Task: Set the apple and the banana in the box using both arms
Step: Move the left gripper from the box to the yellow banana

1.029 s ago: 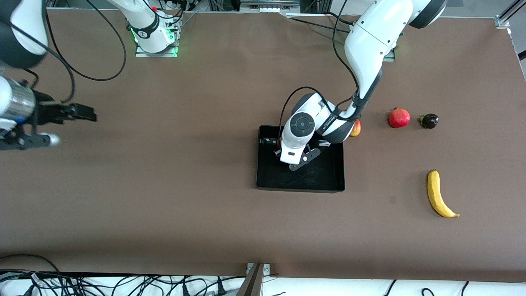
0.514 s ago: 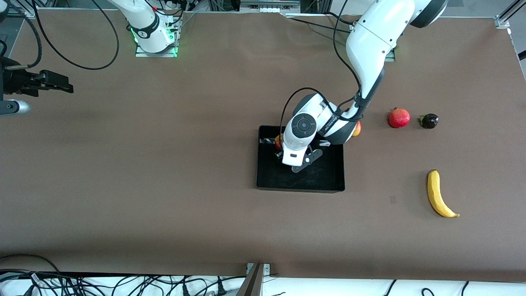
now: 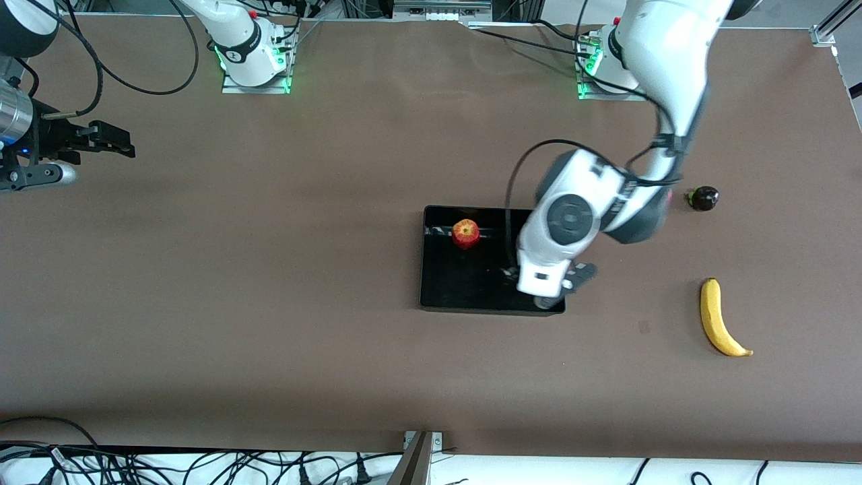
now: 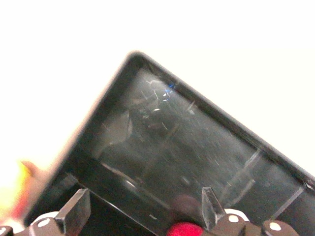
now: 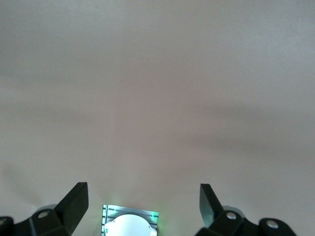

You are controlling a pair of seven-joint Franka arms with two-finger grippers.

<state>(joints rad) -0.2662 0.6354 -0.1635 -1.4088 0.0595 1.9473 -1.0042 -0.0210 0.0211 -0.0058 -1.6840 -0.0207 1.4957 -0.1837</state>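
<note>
The apple rests in the box. Left gripper, fingers spread, empty above box corner. Right gripper, fingers spread, waits over the table.

Left tool and right tool both spread wide, empty.

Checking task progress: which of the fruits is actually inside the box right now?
Only the apple, lying in the box at the corner farthest from the front camera. The banana and the small dark fruit lie on the table.
</note>
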